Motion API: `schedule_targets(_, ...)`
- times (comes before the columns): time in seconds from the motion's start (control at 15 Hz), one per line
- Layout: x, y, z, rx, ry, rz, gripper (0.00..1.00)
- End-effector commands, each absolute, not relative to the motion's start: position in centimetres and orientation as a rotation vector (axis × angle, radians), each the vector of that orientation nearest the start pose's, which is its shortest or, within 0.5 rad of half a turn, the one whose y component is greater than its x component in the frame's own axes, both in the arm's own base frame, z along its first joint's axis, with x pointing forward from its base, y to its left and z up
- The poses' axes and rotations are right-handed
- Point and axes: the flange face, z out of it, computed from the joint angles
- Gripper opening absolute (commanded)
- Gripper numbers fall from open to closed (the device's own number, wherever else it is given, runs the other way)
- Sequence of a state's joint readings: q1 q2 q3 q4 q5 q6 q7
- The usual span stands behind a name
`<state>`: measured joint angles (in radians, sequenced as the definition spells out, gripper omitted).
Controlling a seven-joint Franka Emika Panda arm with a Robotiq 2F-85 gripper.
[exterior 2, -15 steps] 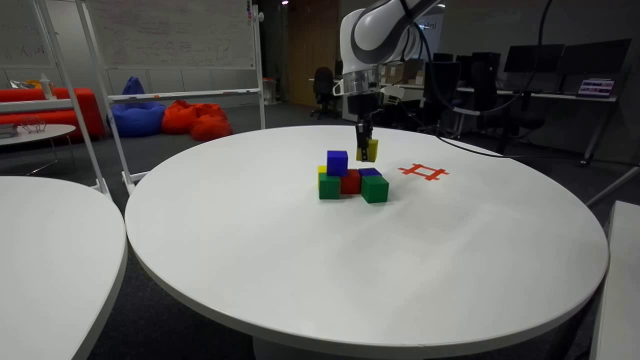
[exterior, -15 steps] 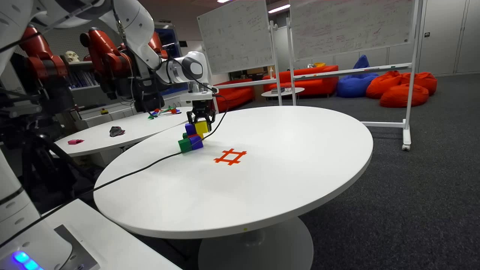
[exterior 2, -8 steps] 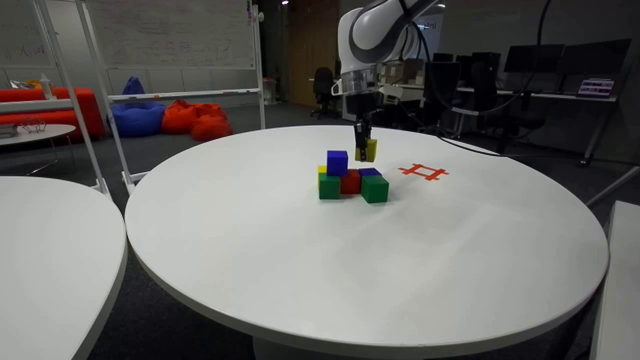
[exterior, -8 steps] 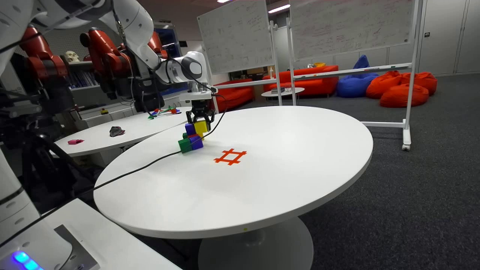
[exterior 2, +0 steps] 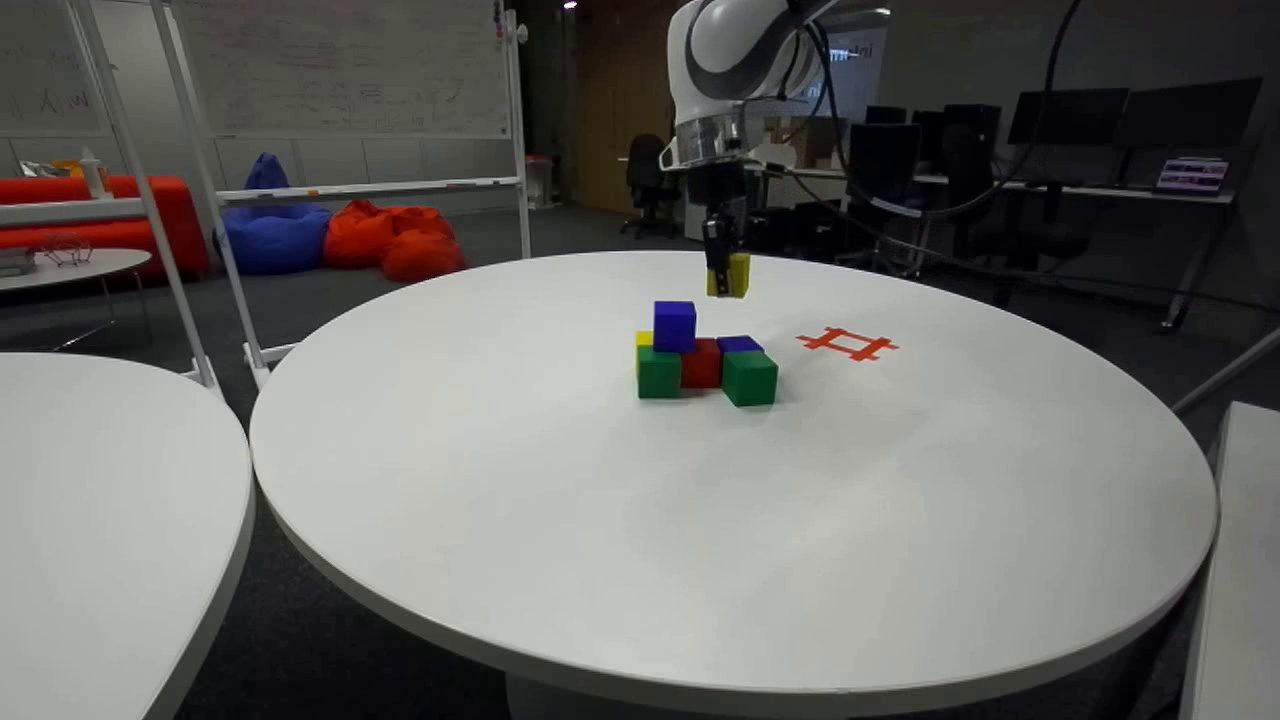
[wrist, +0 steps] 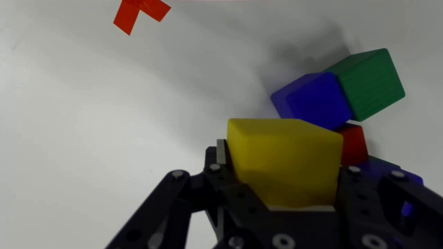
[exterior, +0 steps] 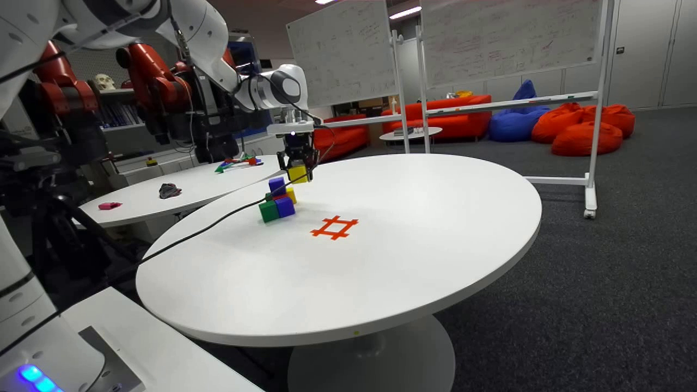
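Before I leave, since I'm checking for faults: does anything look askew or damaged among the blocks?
In an exterior view, the right-hand green block sits turned, out of line with the red block. No damage is visible.

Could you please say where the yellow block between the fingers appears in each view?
In an exterior view: held yellow block, left of and slightly above centre.
In an exterior view: held yellow block, right of and above centre.
Wrist view: held yellow block, right of and below centre, between the fingers.
Shared landmark: red tape mark, whole in both exterior views, cut off at the wrist view's top.
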<state>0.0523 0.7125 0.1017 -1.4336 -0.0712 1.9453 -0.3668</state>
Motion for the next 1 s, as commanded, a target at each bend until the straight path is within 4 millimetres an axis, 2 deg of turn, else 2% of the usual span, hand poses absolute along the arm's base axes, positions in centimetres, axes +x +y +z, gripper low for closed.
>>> schedule_targets(0.0, 70.8, 8.9, 28.1, -3.024, -0.819, 0.313, 0.32)
schedule_targets(0.33, 71.6, 8.4, 29.5, -3.023, -0.799, 0.306, 0.32)
schedule_targets(0.93, 71.4, 8.6, 29.7, -3.015, -0.809, 0.307, 0.32)
